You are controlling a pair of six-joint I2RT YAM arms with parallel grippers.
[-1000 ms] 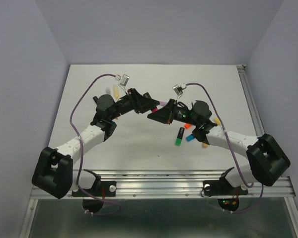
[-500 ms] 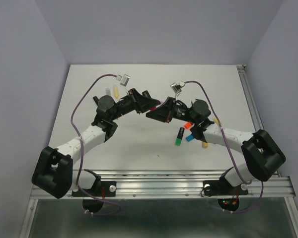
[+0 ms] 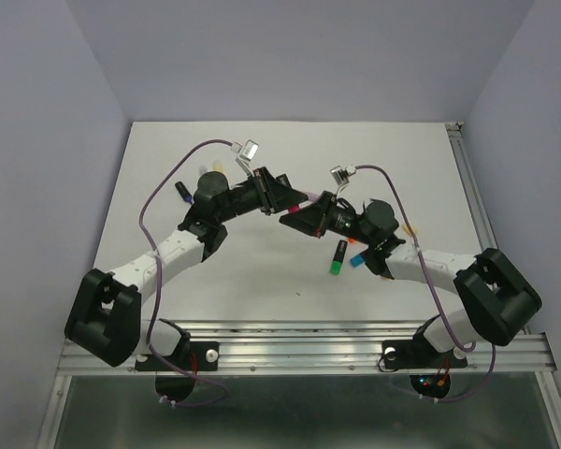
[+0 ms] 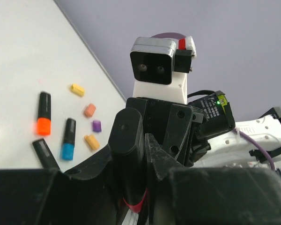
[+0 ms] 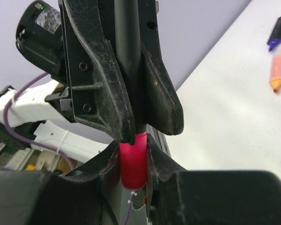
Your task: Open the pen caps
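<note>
Grips a pink cap (image 5: 132, 165) in the right gripper (image 5: 132, 157), fingers pressed on both sides. Clamps the black pen barrel (image 5: 127, 56) just next to it in the left gripper (image 5: 138, 126). Has a purple-tipped dark pen (image 5: 277, 31) and a pastel orange pen (image 5: 277, 70) lying close together on the left of the white table (image 5: 225, 122).

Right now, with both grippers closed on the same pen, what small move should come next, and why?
The left gripper is shut on the black barrel, the right gripper on the pink cap, and the cap is not yet off. So probably pull the grippers straight apart along the barrel.
</note>
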